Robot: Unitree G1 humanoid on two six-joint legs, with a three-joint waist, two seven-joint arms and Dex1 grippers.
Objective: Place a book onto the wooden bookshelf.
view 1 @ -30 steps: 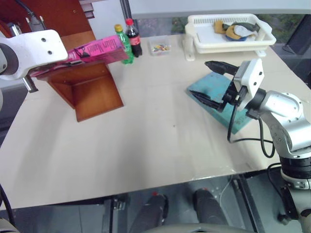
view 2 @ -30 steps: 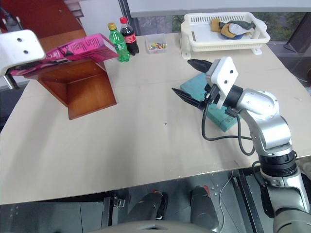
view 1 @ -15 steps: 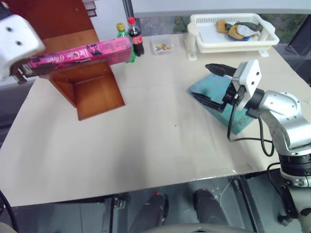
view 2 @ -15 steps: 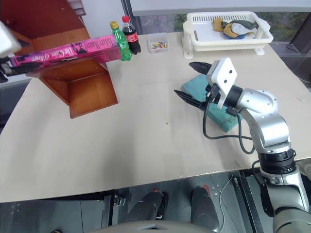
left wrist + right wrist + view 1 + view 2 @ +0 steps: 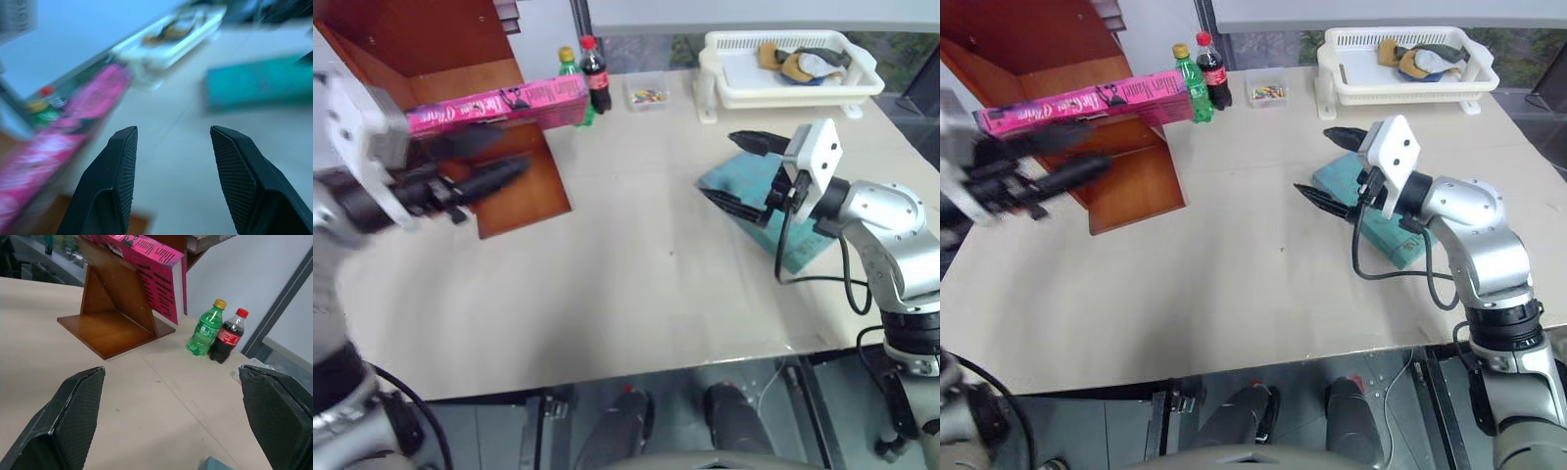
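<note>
On the shelf [image 5: 499,186] at the table's far left corner lies the book [image 5: 499,103], flat on a board, its long axis running across the view from left to right. Its right end juts past the shelf's edge toward the bottles; its left end reaches back toward the left arm. The pink spine with its white and dark lettering faces the camera, and in the right wrist view the white page edge shows at the jutting end.

The left gripper [image 5: 494,157] hovers just in front of the shelf, below the book and apart from it, fingers parted and holding nothing; it is blurred in the head views. In its wrist view the two fingers [image 5: 120,171] stand apart with bare table between them.

The right gripper [image 5: 734,174] hangs above a teal book [image 5: 754,181] on the right half of the table, its fingers spread wide and empty, one over the book's far edge, one over its near part.

The table [image 5: 636,284] is pale beige and flat. A green bottle [image 5: 1188,83] and a cola bottle [image 5: 1211,71] stand together just right of the pink book's end. A small clear box [image 5: 649,93] of coloured bits sits beside them. A white basket [image 5: 783,69] with cloths in it rests at the far right. Behind the table runs a white wall with a dark vertical post.
</note>
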